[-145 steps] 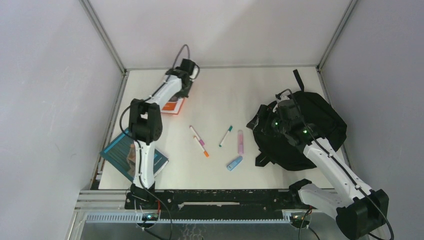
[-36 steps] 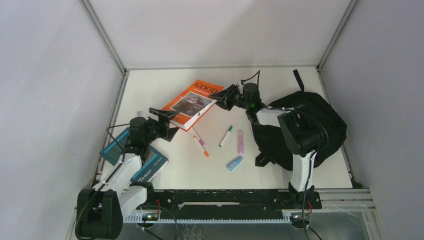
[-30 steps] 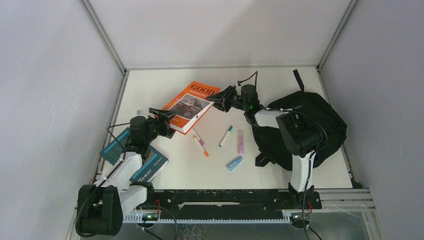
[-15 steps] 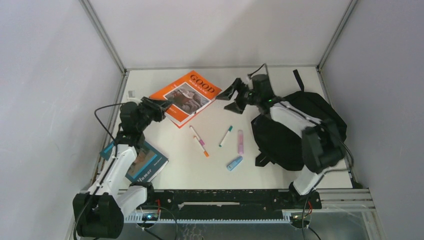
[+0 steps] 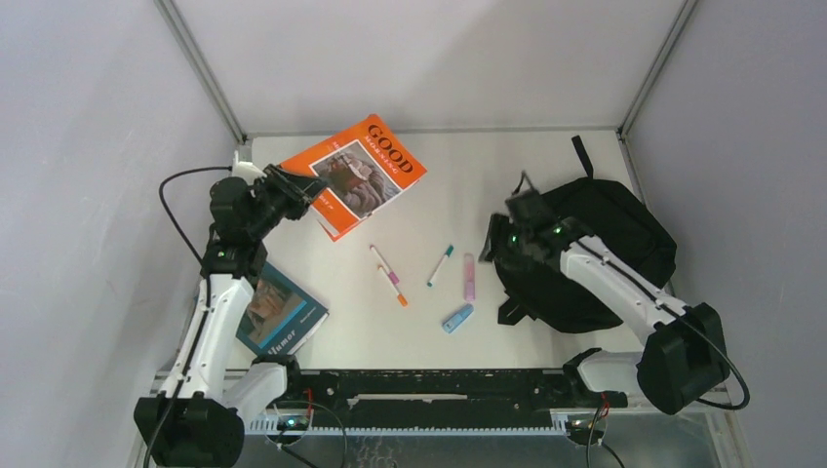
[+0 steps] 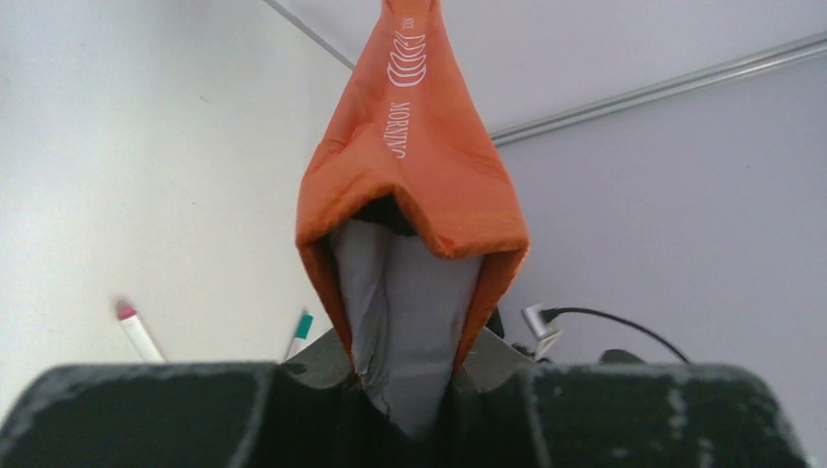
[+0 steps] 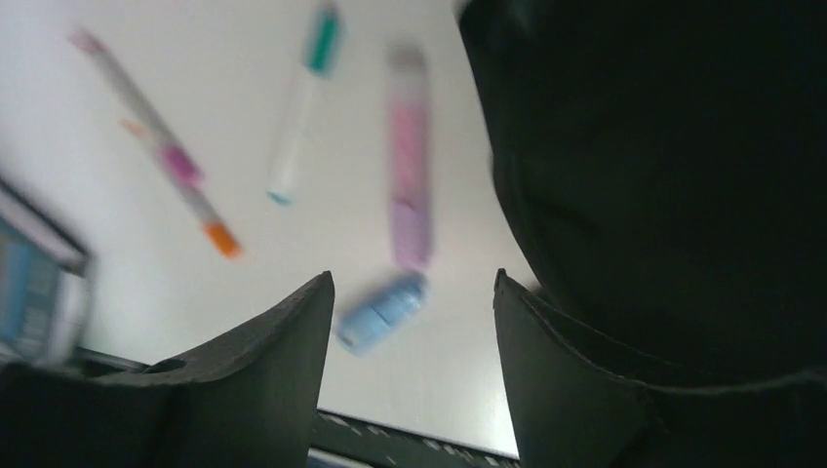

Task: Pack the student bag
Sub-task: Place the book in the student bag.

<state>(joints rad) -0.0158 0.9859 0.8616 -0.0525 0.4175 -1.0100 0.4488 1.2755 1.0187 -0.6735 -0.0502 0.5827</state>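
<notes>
Top external view gives us the large soft black fabric backpack (image 5: 624, 219) slumped at the right side of the white table (image 5: 468, 166). We judge the packing barely begun: nothing shows going into it, and its inside is hidden from us. An orange paperback book (image 5: 366, 175) appears lifted at the far left, held by the left gripper (image 5: 297, 190). The left wrist view shows those jaws closed tight on the book's edge, the cover bowing out beyond them. A teal-covered book (image 5: 278, 307) lies flat near the left arm's base. Between the arms lie two white markers with pink and orange ends (image 5: 390, 276), a green-capped pen (image 5: 441, 264), a pale pink tube (image 5: 469, 277) and a small blue block (image 5: 456, 318), all yet to be packed. The right gripper (image 5: 509, 234) hovers at the backpack's left edge, jaws wide apart and empty. We cannot tell whether it touches the fabric.
</notes>
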